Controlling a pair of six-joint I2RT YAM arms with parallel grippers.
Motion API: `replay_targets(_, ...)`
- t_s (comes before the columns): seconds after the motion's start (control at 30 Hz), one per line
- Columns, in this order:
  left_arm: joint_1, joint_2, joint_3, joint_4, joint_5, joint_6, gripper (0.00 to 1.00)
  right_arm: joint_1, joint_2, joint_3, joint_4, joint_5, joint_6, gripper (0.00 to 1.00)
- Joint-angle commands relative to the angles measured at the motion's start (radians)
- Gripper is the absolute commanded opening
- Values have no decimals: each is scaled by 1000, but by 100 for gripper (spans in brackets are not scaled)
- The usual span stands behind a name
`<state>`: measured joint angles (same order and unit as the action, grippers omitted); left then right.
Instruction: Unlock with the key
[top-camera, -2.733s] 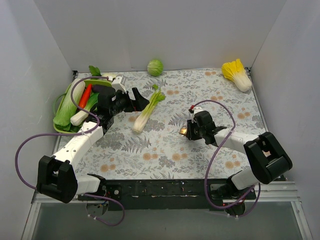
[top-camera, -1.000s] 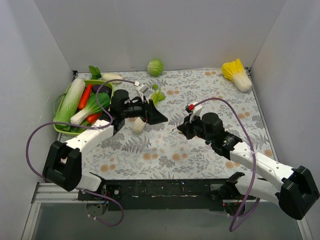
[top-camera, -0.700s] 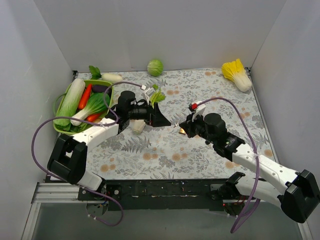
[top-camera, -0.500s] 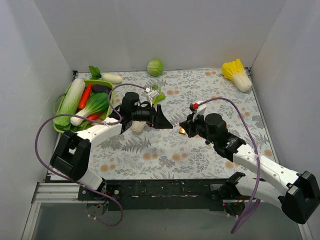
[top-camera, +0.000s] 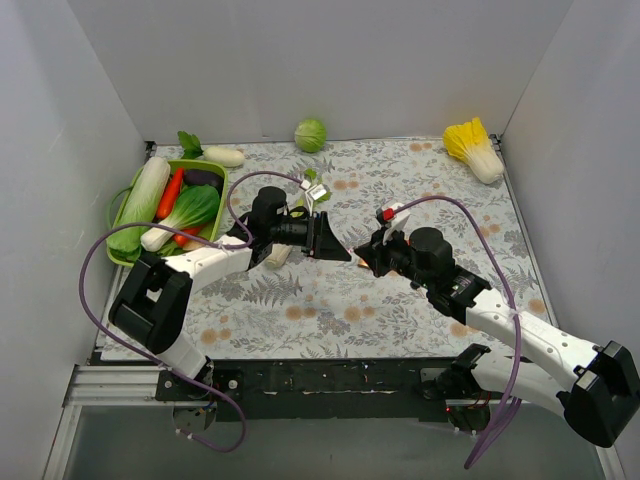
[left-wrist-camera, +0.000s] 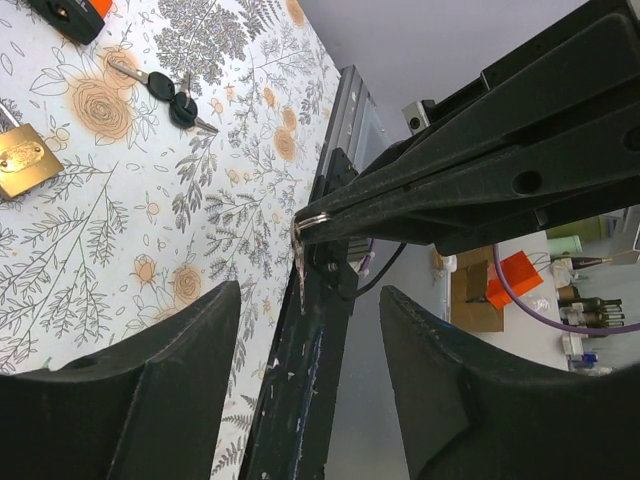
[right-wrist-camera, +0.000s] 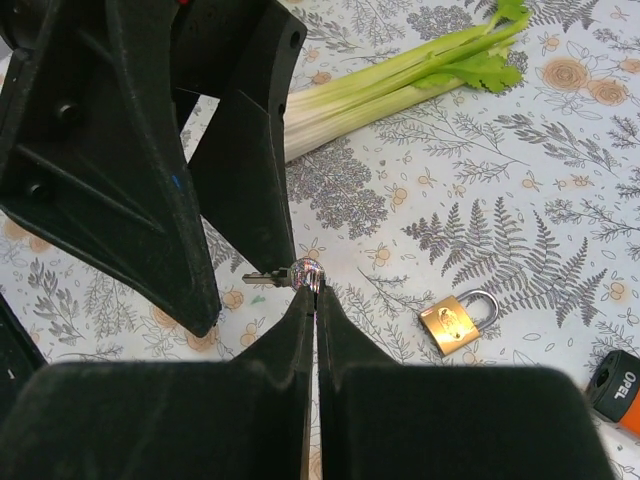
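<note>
Reaching farther right than before, the left gripper (top-camera: 328, 243) hangs spread just beside the right gripper (right-wrist-camera: 312, 290), whose fingers (right-wrist-camera: 285, 340) pinch the key (right-wrist-camera: 262, 278) by its ring over the mat (top-camera: 400, 190), well apart from its edges.

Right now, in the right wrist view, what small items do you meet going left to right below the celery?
key → brass padlock → orange item marked OPEL

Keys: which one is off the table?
The key pinched in the shut jaws of the right gripper; the black-headed pair lies flat.
</note>
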<state>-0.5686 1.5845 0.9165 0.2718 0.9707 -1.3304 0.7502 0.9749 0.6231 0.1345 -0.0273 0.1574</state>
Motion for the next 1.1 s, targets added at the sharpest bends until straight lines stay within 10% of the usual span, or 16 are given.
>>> replay_targets(0.0,-7,-9,-10,50,20,-24,54,11,-12,15,57,-22,-7,1)
replay_targets(0.63,-20,9,-15,53,22,-29,1,17,-18,15,42,20,-9,1)
replay_targets(0.9,-30,8,2,-12,-15,19,0,18,-28,27,17,67,7,1)
replay_targets(1.07,-36,-47,51,-196,-180,183,0,17,-54,66,-51,171,91,39)
